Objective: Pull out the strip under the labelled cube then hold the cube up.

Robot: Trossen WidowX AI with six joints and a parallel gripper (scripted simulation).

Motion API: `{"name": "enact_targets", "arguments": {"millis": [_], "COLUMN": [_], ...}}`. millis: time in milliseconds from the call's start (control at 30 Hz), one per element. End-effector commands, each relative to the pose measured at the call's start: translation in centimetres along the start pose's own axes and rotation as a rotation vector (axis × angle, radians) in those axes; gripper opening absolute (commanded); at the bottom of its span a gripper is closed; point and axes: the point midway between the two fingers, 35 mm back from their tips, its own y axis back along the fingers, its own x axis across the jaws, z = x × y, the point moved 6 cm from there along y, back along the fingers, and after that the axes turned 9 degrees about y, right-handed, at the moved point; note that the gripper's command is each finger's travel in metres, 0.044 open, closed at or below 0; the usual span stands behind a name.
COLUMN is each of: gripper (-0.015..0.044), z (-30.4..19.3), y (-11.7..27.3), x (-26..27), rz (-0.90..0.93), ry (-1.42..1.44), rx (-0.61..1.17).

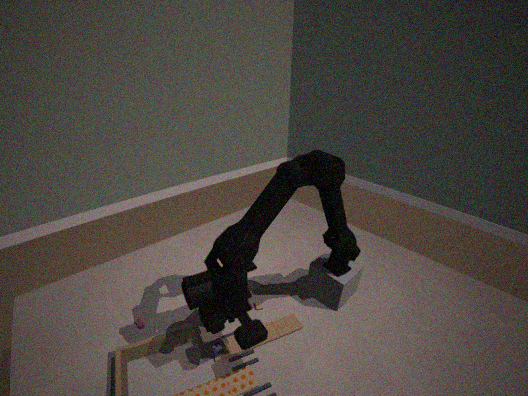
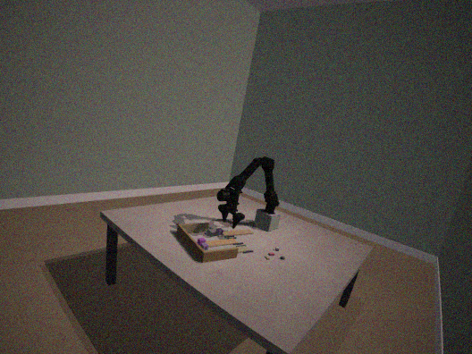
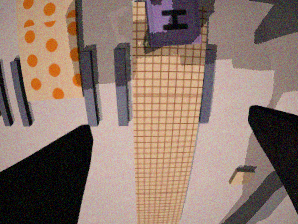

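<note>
Open hand above the grid strip, cube H at 12 o'clock

The hand (image 1: 231, 334) (image 2: 230, 223) (image 3: 173, 123) is spread wide above the desk (image 1: 400, 340) (image 2: 277, 286), and nothing is between its two fingers. In the wrist view, one finger comes from 8 o'clock and the other from 4 o'clock. Between them, lower down, passes the strip with the brown grid (image 1: 285, 325) (image 2: 241, 232) (image 3: 162, 125).

The purple cube with the letter H (image 1: 218, 348) (image 2: 219, 231) (image 3: 173, 22) is at 12 o'clock in the same view, cut by the picture edge. It seems to rest on this grid strip, and the part of the strip nearer 6 o'clock carries no cube. A grey bar stands near each side of the strip, one toward 10 o'clock (image 3: 122, 85) and one toward 2 o'clock (image 3: 206, 95).

The strip with orange dots (image 1: 225, 384) (image 2: 223, 242) (image 3: 50, 50) lies toward 10 o'clock, apart from the grid one. A small tan piece (image 3: 242, 176) lies at 4 o'clock. In the exterior view, the wooden tray (image 1: 121, 372) (image 2: 219, 255) is at 7 o'clock from the hand, with another purple cube (image 2: 201, 240) near its wall.
</note>
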Motion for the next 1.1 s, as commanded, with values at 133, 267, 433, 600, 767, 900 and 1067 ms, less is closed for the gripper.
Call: {"name": "enact_targets", "arguments": {"millis": [133, 267, 433, 600, 767, 900, 1067], "gripper": [0.044, 0.044, 0.044, 0.0309, 0.025, 0.025, 0.025], "z": [2.7, 4.0, 5.0, 5.0, 5.1, 5.1, 5.1], "y": [0.4, 0.6, 0.8, 0.2, -0.6, -1.3, -2.1], "x": [-0.8, -1.2, -1.6, -1.6, -1.6, -1.6, -1.6], "rz": [-0.003, -0.003, -0.004, -0.004, -0.004, -0.004, -0.004], "ry": [0.003, 0.003, 0.003, 0.003, 0.003, 0.003, 0.003], "rx": [-0.003, -0.004, -0.005, -0.005, -0.005, -0.005, -0.005]}}
